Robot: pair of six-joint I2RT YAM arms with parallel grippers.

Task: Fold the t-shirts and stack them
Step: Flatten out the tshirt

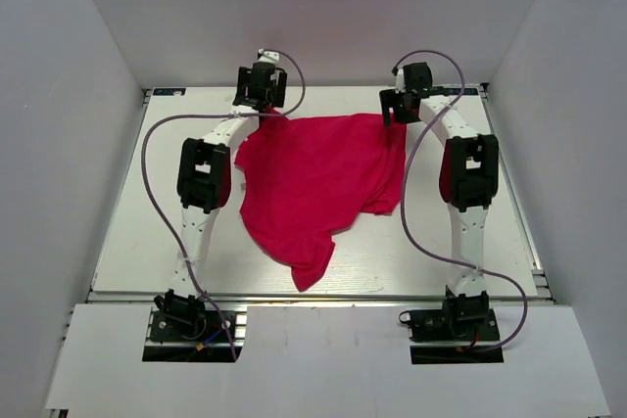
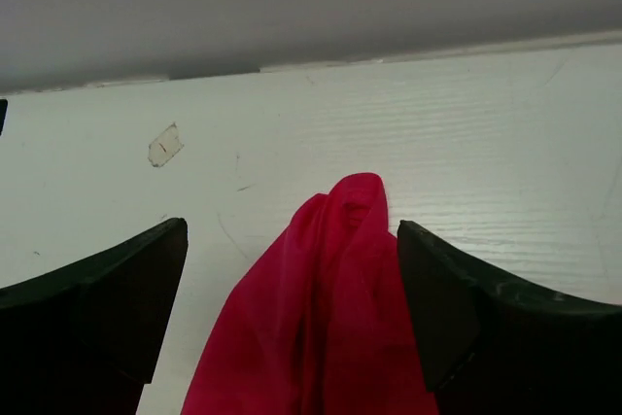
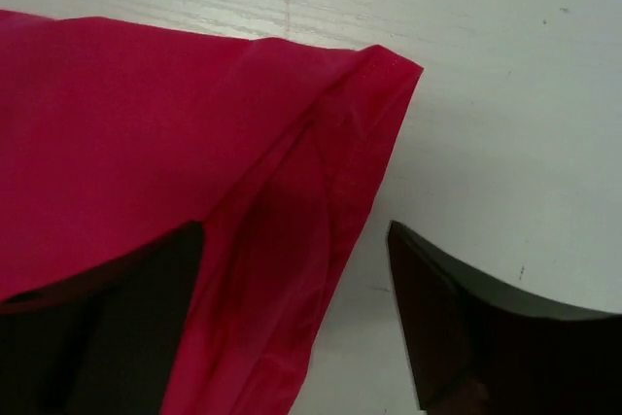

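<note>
A crimson-pink t-shirt (image 1: pixel 313 183) lies crumpled on the white table (image 1: pixel 147 232), its far edge stretched between the two grippers and one end trailing toward the near edge. My left gripper (image 1: pixel 263 110) is at the shirt's far left corner. In the left wrist view this gripper (image 2: pixel 292 230) is open, and a bunched corner of the t-shirt (image 2: pixel 330 318) stands between the fingers, leaning on the right one. My right gripper (image 1: pixel 396 113) is at the far right corner. Its wrist view shows the gripper (image 3: pixel 295 232) open over the hemmed corner of the t-shirt (image 3: pixel 146 114), which lies beneath the left finger.
Grey walls enclose the table on the left, right and far sides. The far edge of the table (image 2: pixel 389 57) runs just beyond the left gripper. A small scrap of tape (image 2: pixel 165 146) sticks to the table. Purple cables (image 1: pixel 147 163) loop beside each arm.
</note>
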